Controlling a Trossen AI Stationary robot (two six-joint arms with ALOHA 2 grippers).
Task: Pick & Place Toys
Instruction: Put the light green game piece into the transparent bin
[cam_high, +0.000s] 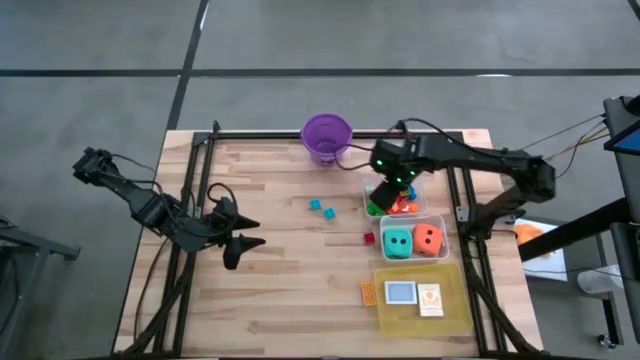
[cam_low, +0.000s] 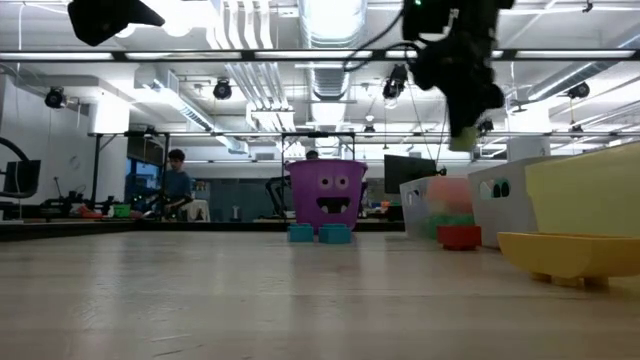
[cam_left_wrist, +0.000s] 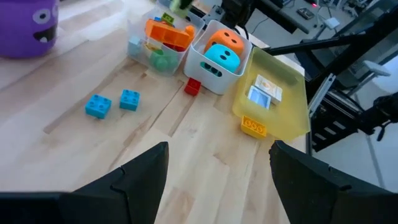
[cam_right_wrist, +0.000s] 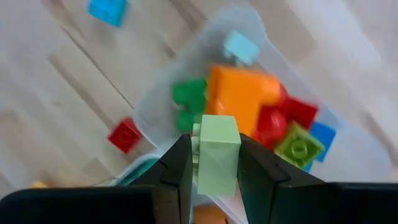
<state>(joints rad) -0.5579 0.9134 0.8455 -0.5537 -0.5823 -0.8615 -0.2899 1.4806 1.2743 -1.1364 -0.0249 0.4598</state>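
Two arms share our wooden worktop (cam_high: 290, 290); we see the left gripper (cam_high: 247, 229) waiting with fingers spread wide and nothing between them. Beside the purple bucket (cam_high: 326, 137), our right gripper (cam_right_wrist: 214, 163) hovers above the clear tub (cam_high: 415, 187) of mixed blocks, pinching a pale green block (cam_right_wrist: 217, 154). Two blue blocks (cam_high: 321, 208) and a red block (cam_high: 369, 238) lie loose nearby.

From table height, a purple bucket (cam_low: 327, 200) with a face stands far back, two blue blocks (cam_low: 318, 233) just before it. Above hangs the right gripper (cam_low: 463, 132), pinching a pale green block (cam_low: 462, 137). A yellow tray (cam_low: 570, 255) sits near right, with a red block (cam_low: 459, 236) beyond.
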